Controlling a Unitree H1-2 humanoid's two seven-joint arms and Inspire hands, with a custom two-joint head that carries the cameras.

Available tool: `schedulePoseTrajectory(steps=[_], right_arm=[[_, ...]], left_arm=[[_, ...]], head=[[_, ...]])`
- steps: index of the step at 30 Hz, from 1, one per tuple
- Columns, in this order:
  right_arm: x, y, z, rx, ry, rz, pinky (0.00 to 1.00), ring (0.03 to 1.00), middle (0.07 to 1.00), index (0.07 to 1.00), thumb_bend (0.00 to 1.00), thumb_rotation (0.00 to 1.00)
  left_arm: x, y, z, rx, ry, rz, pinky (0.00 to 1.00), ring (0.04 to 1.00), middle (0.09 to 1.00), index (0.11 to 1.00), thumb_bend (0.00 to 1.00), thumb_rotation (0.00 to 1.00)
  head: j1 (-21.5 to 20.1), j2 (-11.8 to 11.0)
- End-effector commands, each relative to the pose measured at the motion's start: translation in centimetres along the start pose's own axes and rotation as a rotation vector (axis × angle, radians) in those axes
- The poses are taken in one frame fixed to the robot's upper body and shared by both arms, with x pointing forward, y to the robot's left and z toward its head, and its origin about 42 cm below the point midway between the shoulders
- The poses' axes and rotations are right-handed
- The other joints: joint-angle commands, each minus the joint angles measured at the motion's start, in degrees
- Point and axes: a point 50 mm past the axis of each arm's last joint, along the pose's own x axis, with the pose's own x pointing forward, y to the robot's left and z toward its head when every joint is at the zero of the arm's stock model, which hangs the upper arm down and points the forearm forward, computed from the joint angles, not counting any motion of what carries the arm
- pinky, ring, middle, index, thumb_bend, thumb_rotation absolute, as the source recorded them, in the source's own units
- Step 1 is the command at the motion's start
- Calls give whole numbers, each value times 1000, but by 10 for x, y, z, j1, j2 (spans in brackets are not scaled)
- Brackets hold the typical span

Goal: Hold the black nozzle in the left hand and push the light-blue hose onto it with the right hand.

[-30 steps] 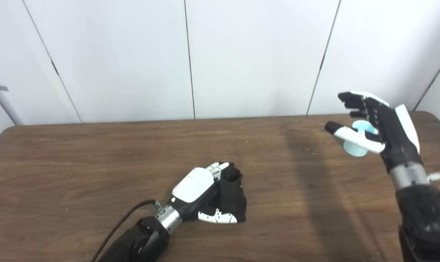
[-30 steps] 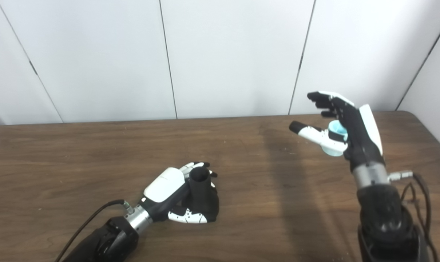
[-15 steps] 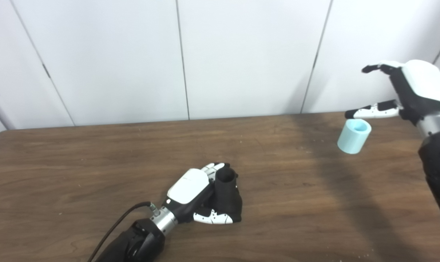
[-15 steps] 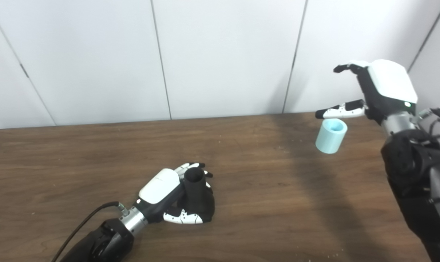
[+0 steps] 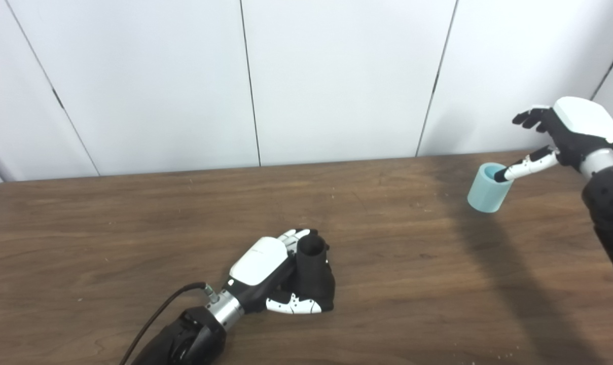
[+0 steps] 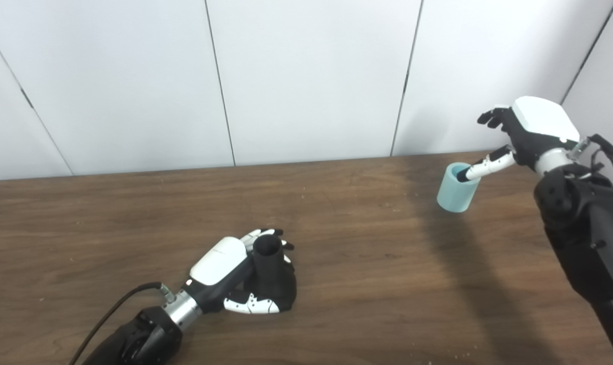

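Fingers (image 5: 292, 237) of left hand (image 5: 265, 263) hidden behind black nozzle (image 5: 312, 274).

Open table between the two hands

Bare wood runs from the nozzle (image 5: 312, 271) toward 2 o'clock up to the hose (image 5: 488, 188); wall (image 5: 336, 76) closes off 12 o'clock.

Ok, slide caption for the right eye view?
Left hand grips black nozzle; open right hand reaches toward light-blue hose.

right hand (image 5: 565, 133) no longer gripping light-blue hose (image 5: 489, 187), hose now standing on table (image 5: 134, 213) at far right, hand moved down and outward, fingers spread, thumb tip now over the hose's open top, head camera shifted slightly
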Motion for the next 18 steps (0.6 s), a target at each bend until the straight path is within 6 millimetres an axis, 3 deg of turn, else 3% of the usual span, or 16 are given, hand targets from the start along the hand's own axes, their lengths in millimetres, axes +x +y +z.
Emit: schedulePoseTrajectory(steps=[1, 9, 18], right_arm=[[8, -28, 9, 46, -31, -68, 564, 743, 785, 774, 994, 314], [11, -19, 18, 29, -51, -45, 586, 755, 798, 794, 1000, 353], [16, -21, 22, 85, -106, -33, 822, 928, 927, 814, 1000, 345]], left_arm=[[-31, -46, -6, -58, 88, -134, 970, 954, 829, 528, 492, 735], [-31, -49, -6, -61, 92, -137, 953, 954, 829, 537, 504, 739], [-32, -49, -6, -64, 92, -135, 955, 954, 829, 531, 484, 720]], head=[[-1, 0], [2, 2], [-1, 3]])
